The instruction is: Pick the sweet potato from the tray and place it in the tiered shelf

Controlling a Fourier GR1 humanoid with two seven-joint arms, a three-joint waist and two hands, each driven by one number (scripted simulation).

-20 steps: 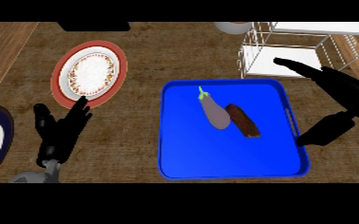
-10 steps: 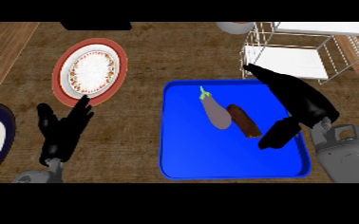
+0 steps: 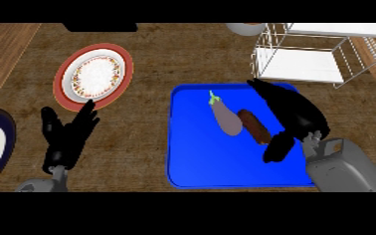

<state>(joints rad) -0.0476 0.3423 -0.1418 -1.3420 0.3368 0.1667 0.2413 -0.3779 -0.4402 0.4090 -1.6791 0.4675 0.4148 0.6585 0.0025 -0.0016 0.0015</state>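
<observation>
The right hand (image 3: 294, 114) is reaching up from the lower right corner on its grey forearm, palm facing down, fingers stretched straight toward the upper left and the thumb hanging apart below them. The left hand (image 3: 66, 137) is resting open at the lower left, fingers pointing up and slightly spread, its grey wrist just showing at the edge.

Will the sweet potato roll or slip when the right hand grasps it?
The sweet potato looks stiff and elongated, so it may roll sideways on the tray. It lies against the eggplant, which might get nudged. The right hand hovers beside it.
</observation>
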